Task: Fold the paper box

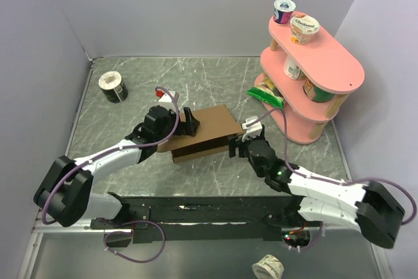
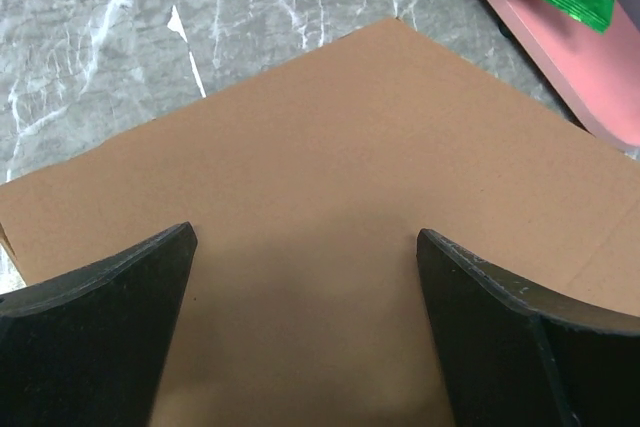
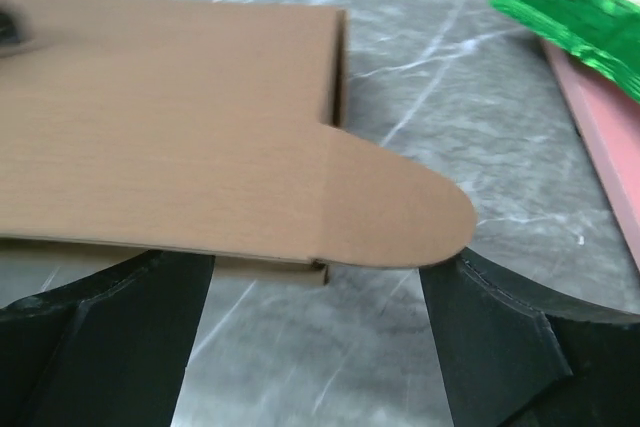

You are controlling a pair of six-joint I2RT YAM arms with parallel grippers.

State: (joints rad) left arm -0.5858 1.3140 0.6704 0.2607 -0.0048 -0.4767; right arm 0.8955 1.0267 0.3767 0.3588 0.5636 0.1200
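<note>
The paper box (image 1: 208, 132) is a shallow brown cardboard mailer lying mid-table with its lid partly raised. My left gripper (image 1: 189, 123) is open and rests over the lid's left part; the left wrist view shows its fingers (image 2: 110, 297) spread above the plain brown lid (image 2: 330, 177). My right gripper (image 1: 236, 144) is open at the box's right end. In the right wrist view a rounded lid tab (image 3: 400, 212) sticks out beyond the box corner, between and just above the open fingers (image 3: 490, 327).
A pink three-tier shelf (image 1: 313, 80) with yogurt cups and cans stands at the right. A green packet (image 1: 266, 97) lies at its foot, close to the box. A black-and-white container (image 1: 113, 86) sits at the far left. A cup (image 1: 268, 267) lies below the table edge.
</note>
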